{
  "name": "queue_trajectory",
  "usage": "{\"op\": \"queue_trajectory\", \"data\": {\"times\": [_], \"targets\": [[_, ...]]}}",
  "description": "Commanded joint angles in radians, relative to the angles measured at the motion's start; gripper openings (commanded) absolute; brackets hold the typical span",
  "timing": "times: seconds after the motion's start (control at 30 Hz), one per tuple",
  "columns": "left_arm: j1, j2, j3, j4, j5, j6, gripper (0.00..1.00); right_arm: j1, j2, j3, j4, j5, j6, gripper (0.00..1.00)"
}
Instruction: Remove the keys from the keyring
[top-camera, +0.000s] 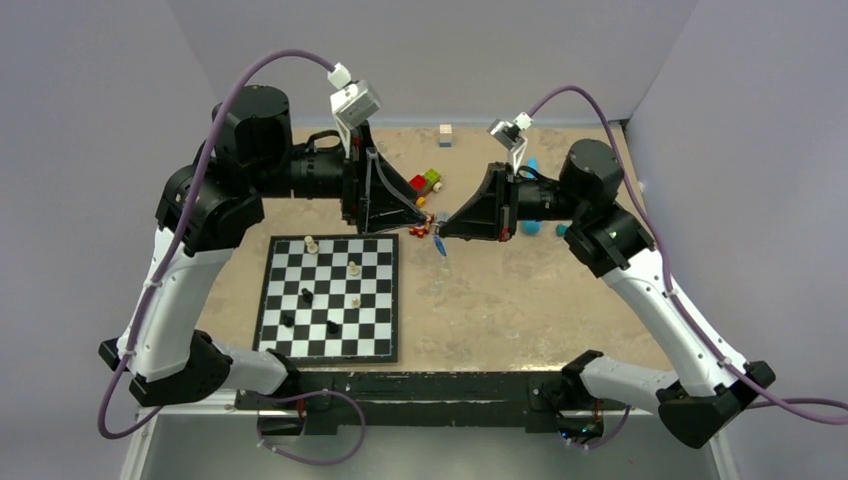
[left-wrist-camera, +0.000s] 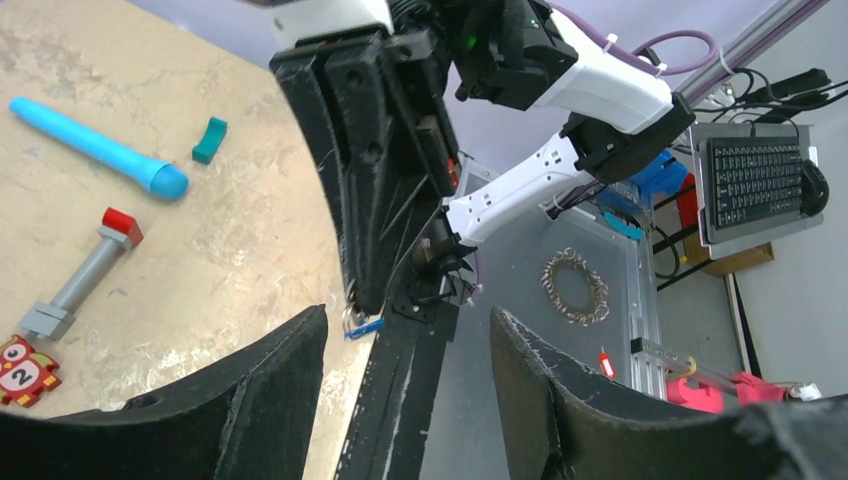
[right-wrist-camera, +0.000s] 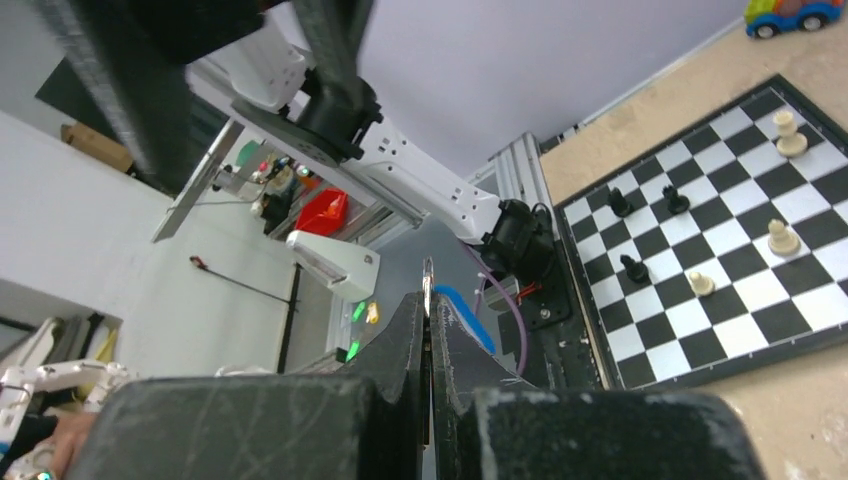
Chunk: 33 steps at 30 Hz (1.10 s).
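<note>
Right fingers (right-wrist-camera: 400, 350) closed flat, thin metal part of keyring (right-wrist-camera: 427, 272) pinched between tips; ring or key cannot be told. Blue tag (left-wrist-camera: 364, 326) left hanging just below those tips, clear of worktop (top-camera: 520, 300), beside far right corner of chessboard (top-camera: 330, 295). Left fingers (left-wrist-camera: 260, 400) held apart, nothing gripped; keyring seen just ahead of gap, nearer one fingertip, untouched.

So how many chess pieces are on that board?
6, all on the chessboard. Three pale pieces: far left corner, right of centre, just nearer that. Three black pieces: centre, near left, near middle. None seem hidden.
</note>
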Motion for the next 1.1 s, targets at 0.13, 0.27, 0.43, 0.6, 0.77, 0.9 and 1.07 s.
{"op": "queue_trajectory", "data": {"times": [0.13,0.27,0.43,0.6,0.77,0.9,1.07], "targets": [[0.008,-0.059,-0.14,0.152,0.053,-0.057,0.63,0.003,-0.01,0.037,0.192,-0.104,0.04,0.0],[0.006,-0.059,-0.18,0.214,0.074,-0.096,0.56,0.001,-0.01,0.045,0.229,-0.104,0.051,0.0],[0.007,-0.059,-0.18,0.177,0.013,-0.07,0.55,0.003,0.014,0.148,-0.065,0.077,-0.116,0.0],[0.007,-0.089,-0.182,0.071,-0.261,-0.024,0.59,0.0,0.214,0.431,-0.722,0.557,-0.315,0.0],[0.007,-0.094,-0.198,0.045,-0.332,-0.026,0.6,0.003,0.361,0.513,-1.027,0.739,-0.307,0.0],[0.007,-0.088,-0.197,0.043,-0.295,-0.017,0.6,0.009,0.417,0.503,-1.088,0.661,-0.357,0.0],[0.007,-0.072,-0.16,0.026,-0.189,0.019,0.64,0.01,0.337,0.436,-0.891,0.359,-0.38,0.0]]}}
